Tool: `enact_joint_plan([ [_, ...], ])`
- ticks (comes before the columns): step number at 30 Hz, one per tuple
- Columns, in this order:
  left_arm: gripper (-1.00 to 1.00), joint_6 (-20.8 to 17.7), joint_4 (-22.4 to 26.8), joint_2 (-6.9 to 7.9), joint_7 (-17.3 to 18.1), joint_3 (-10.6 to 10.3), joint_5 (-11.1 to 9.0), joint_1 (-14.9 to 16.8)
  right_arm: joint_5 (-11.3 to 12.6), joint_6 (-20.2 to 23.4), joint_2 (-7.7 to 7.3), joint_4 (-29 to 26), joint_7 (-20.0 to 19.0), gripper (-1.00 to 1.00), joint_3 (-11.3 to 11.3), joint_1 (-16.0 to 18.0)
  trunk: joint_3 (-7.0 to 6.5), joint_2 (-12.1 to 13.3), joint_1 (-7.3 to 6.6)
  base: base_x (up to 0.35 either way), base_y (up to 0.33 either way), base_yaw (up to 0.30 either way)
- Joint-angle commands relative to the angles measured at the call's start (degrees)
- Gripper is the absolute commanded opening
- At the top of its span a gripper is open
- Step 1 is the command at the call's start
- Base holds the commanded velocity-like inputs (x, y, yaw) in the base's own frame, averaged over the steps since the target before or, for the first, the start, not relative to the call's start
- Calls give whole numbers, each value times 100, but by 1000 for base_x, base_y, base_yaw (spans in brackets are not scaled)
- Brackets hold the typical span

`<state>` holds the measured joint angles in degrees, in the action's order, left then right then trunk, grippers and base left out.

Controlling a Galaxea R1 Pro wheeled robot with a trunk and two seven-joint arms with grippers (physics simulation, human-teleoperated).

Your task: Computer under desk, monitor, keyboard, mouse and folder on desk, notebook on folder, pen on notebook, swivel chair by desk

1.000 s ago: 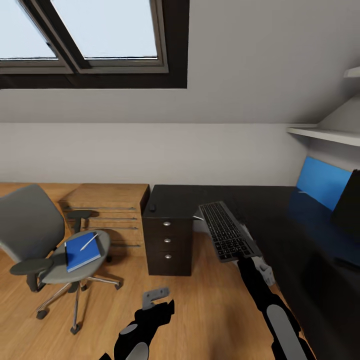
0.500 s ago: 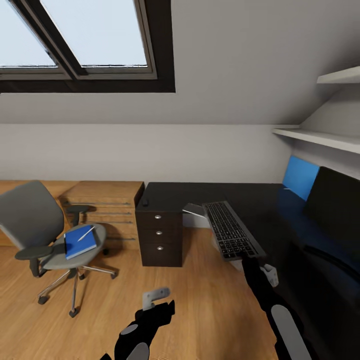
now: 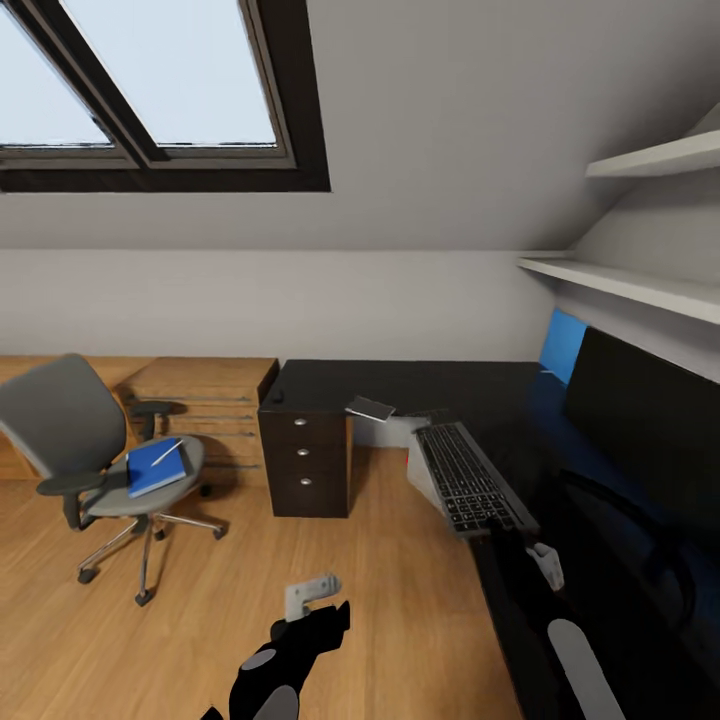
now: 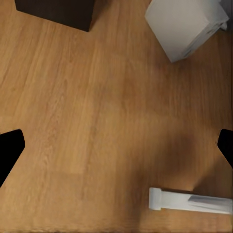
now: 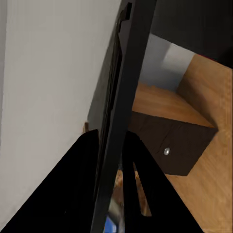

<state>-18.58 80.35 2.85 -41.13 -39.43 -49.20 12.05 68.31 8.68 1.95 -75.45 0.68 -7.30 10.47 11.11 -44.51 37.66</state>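
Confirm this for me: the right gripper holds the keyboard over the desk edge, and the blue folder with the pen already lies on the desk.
Not quite. The folder and pen lie on the swivel chair seat, not on the desk, as the head view shows. The rest holds: the right gripper holds the keyboard over the desk edge.

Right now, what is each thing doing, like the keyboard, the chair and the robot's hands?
Slim silver-grey keyboard: held at its near end by the right gripper, over the desk edge.
Left gripper: open, empty, over the floor.
Bright blue folder: lying on the grey swivel chair, white pen on top.
Black monitor: upright on the glossy black desk.
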Motion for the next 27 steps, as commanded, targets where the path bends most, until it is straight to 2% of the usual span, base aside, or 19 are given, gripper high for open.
enact_joint_plan([
  [1,100,-14,10,5,-44,-12,-28,8,43,43,-21,210,4,-100,-63,4,-9,35,-24,-281,-248,0],
  [6,100,-14,11,5,-36,-12,-37,8,50,54,-246,717,-4,-100,-103,44,-27,75,-46,-281,-248,0],
  [9,100,-14,10,5,-35,-10,-36,8,51,54,-299,816,-24,-100,-110,52,-27,75,-46,-280,-248,0],
  [15,100,-14,11,12,-27,12,-21,8,57,47,-317,865,-38,-100,-125,54,-27,75,-46,-174,-153,0],
  [21,100,4,15,13,-26,14,-20,8,201,2,-318,913,-29,-100,-183,62,-27,75,-46,-22,-19,0],
  [27,100,12,16,13,-21,6,-28,8,242,-349,-311,1226,-24,-100,-192,185,-27,75,-46,7,-80,0],
])
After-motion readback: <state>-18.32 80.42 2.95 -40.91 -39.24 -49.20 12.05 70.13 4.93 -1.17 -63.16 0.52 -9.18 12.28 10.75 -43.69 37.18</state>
